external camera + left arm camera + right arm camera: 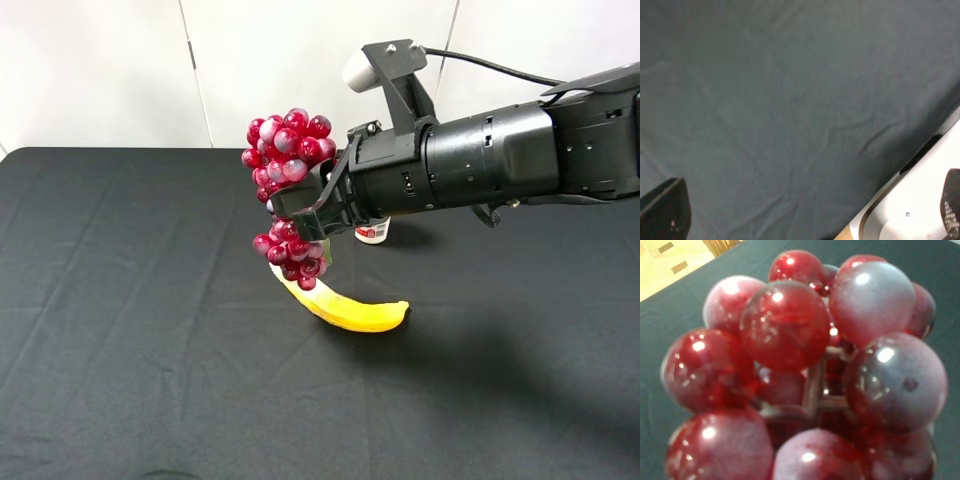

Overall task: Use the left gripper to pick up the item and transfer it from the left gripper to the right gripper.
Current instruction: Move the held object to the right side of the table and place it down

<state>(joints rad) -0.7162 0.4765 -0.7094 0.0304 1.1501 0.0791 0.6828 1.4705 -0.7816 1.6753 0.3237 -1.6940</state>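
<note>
Right end effector (305,215) is clamped across the middle of the grape bunch (288,145). The bunch hangs upright in the air above the black surface (120,330), its lower end close over one tip of the banana (355,312). Left end effector (807,210) stands wide apart over the cloth, gripping nothing.

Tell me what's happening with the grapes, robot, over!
Right gripper shut on the grapes, held up in the air. Left gripper open, empty, over black cloth. Banana lies below the grapes; nothing in the way.
</note>
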